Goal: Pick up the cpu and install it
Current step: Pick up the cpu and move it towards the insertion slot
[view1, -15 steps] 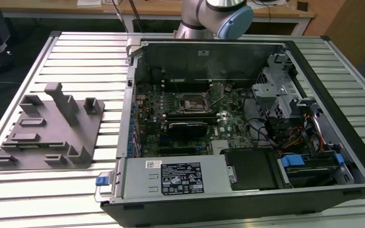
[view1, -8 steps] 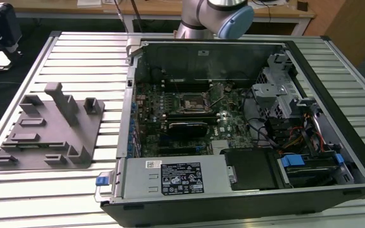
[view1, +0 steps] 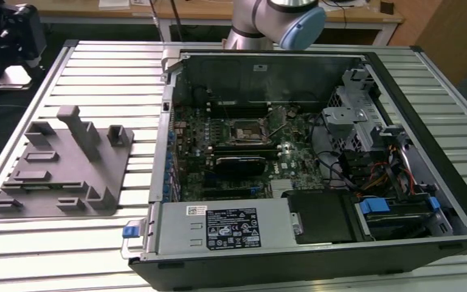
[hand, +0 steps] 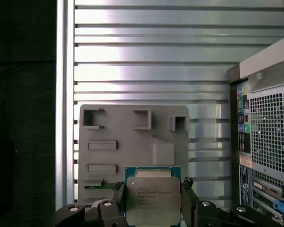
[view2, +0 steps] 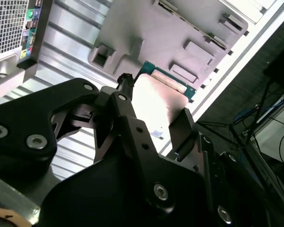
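One step in hand: the pick-up looks done, as I judge; the install is not yet done.
Tool: the gripper (hand: 153,191) is clamped on the cpu (hand: 153,202), one black finger against each of two opposite sides.
Where the chip is: between the fingers, over the grey block (hand: 132,137), near the edge of that block which faces the arm. It seems to hang free of the block, but I cannot tell this for sure.
Chip, look: flat square, pale shiny metal lid with rounded corners, and a thin green border around it in both wrist views.
Block: matte grey plastic plate with raised posts and shallow pockets. It lies on the table (view1: 95,79) near the edge at the exterior view's left.
Table: bright ribbed metal, long parallel slats.
Computer case (view1: 428,121): open dark box just beside the block, toward the exterior view's right.
Socket (view1: 245,129): small square with a metal frame, in the middle of the green board inside the case; it looks unfilled.
What the install calls for, in my judgement: the chip flat and square to the socket, with the firm side grip kept.
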### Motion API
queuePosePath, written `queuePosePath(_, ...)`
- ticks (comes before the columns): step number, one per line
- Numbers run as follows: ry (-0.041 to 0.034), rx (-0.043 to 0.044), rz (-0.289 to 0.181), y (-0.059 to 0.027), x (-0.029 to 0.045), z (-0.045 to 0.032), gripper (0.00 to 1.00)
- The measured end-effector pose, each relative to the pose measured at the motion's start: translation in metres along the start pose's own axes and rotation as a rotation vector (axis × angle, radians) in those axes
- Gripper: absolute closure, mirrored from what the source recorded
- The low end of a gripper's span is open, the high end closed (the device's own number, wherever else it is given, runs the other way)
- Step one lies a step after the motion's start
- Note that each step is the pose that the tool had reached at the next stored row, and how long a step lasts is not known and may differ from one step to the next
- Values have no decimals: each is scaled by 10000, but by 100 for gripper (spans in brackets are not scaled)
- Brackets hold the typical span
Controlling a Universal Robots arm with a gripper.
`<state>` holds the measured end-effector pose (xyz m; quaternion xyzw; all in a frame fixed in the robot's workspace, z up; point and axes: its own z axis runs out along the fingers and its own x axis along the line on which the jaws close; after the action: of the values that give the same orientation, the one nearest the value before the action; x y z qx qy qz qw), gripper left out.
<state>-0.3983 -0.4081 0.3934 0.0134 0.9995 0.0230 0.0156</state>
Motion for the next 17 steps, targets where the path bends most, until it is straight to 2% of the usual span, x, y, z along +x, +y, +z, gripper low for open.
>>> queuePosePath(17,1,0,0,15,-496,16,45)
